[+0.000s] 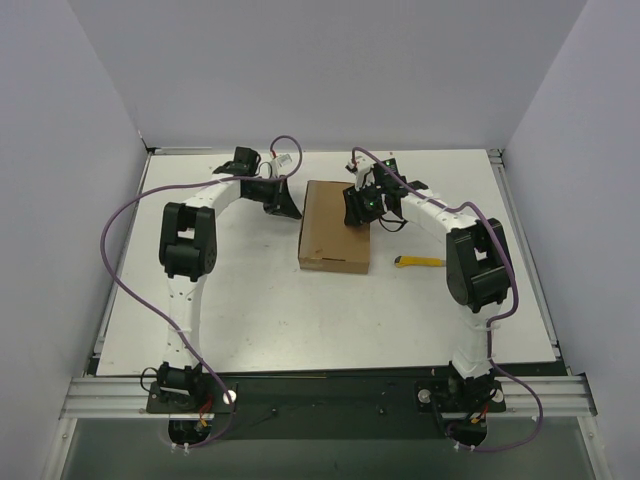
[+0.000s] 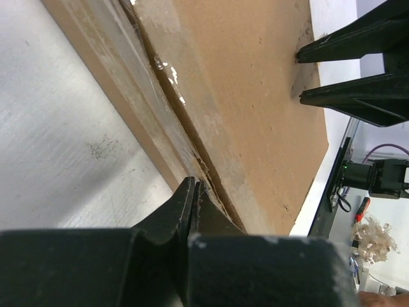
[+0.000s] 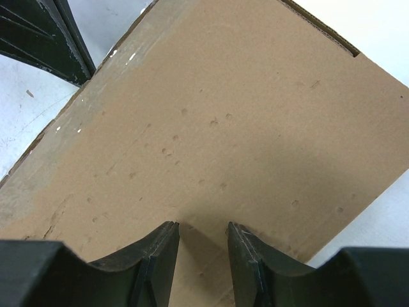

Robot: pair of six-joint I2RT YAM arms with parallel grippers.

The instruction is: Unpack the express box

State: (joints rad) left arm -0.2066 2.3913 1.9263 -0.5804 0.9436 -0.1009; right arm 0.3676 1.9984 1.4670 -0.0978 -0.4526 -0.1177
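The express box (image 1: 338,228), a flat brown cardboard mailer, lies closed in the middle of the white table. My left gripper (image 1: 285,205) is at its left long side. In the left wrist view its jaws (image 2: 195,185) are shut, tips together against the seam under the lid's edge (image 2: 192,141), and nothing shows between them. My right gripper (image 1: 362,208) stands over the box's far right part. Its jaws (image 3: 203,225) are a little apart, with the tips down on the bare lid (image 3: 243,115) and nothing between them. The right fingers (image 2: 358,70) also show in the left wrist view.
A small yellow utility knife (image 1: 418,262) lies on the table (image 1: 250,300) just right of the box's near corner. Grey walls enclose the table on the left, back and right. Both arms arch in from the near edge.
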